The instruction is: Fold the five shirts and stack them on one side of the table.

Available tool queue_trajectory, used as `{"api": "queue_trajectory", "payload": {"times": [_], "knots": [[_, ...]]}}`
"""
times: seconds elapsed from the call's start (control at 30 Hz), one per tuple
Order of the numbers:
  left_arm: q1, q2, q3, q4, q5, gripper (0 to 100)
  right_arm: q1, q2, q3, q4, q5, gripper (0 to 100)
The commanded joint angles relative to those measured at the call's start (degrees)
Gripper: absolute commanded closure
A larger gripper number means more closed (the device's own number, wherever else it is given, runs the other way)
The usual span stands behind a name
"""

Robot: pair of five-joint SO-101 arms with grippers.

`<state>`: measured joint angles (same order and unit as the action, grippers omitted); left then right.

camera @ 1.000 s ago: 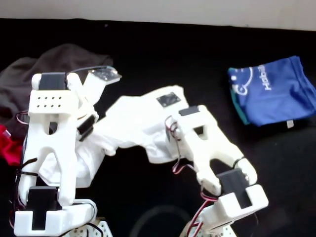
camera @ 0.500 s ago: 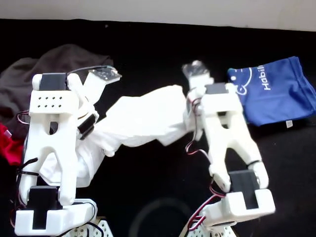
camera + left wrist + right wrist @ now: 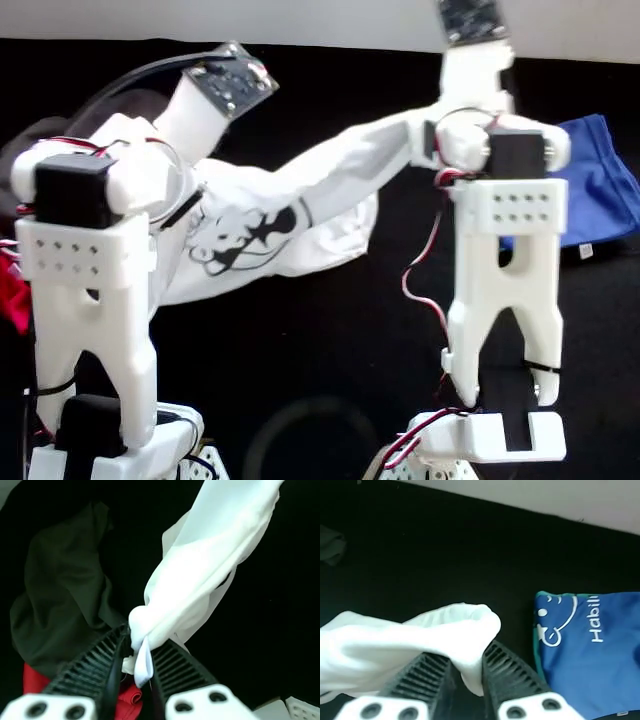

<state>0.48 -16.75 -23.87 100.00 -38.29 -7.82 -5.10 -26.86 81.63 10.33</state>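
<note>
A white shirt [image 3: 300, 205] with a black print hangs stretched in the air between both raised arms. My left gripper [image 3: 136, 652] is shut on one bunched end of the white shirt [image 3: 210, 560]. My right gripper [image 3: 467, 672] is shut on the other end of the white shirt [image 3: 405, 635]. A folded blue shirt [image 3: 600, 195] lies at the right of the black table, and shows as the blue shirt [image 3: 590, 650] in the right wrist view. A dark grey shirt [image 3: 60, 595] and a red shirt [image 3: 35, 680] lie crumpled at the left.
The black table [image 3: 300, 360] has bare room in the middle under the lifted shirt. A pale wall [image 3: 330, 20] runs along the far edge. The arms' white bases [image 3: 500, 440] stand at the near edge.
Both arms have risen and spread, lifting the white shirt off the table and pulling it taut. The right arm swung from the middle toward the blue shirt's side.
</note>
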Motion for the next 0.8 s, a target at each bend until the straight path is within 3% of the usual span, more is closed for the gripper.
{"api": "queue_trajectory", "payload": {"times": [0.0,0.47,0.77], "knots": [[0.66,-1.63,-4.88,0.44,0.62,99,3.12,-2.86,-10.59,3.56,2.99,99.3],[0.92,-3.21,-11.21,0.53,0.70,99,5.23,-2.95,-25.45,7.43,5.19,99.3],[4.53,-3.91,20.00,0.26,6.95,99,5.23,0.40,-11.47,12.09,5.27,99.3]]}}
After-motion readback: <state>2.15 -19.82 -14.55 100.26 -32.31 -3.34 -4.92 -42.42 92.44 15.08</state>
